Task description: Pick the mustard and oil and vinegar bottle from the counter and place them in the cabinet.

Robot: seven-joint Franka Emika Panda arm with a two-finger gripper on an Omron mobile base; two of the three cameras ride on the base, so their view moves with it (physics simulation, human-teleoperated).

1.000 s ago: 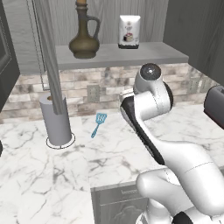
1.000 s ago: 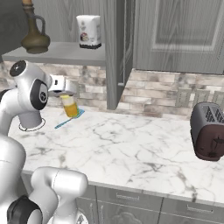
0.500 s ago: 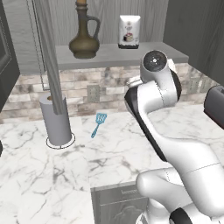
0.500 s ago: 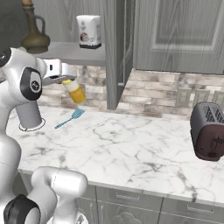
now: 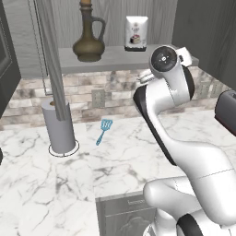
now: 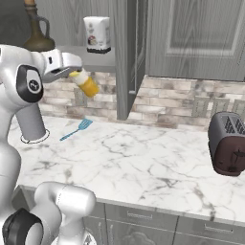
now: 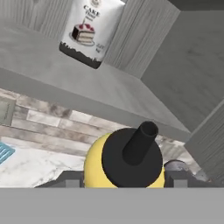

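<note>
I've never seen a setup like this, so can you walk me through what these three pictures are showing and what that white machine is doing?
The white machine is a robot arm in a computer-rendered kitchen. Two pictures come from cameras on its base, behind it to the left and right; the third looks along its hand.

Its gripper is shut on the mustard, a small yellow squeeze bottle, held tilted in the air just below the cabinet shelf. In the hand view you look at the bottle's dark nozzle cap.

On the shelf stand the oil and vinegar bottle, a brown jug, and a white cake mix bag. So the jug is already put away and the mustard is not yet.

On the marble counter lie a blue spatula, a grey roll on a stand and a dark toaster.
</note>
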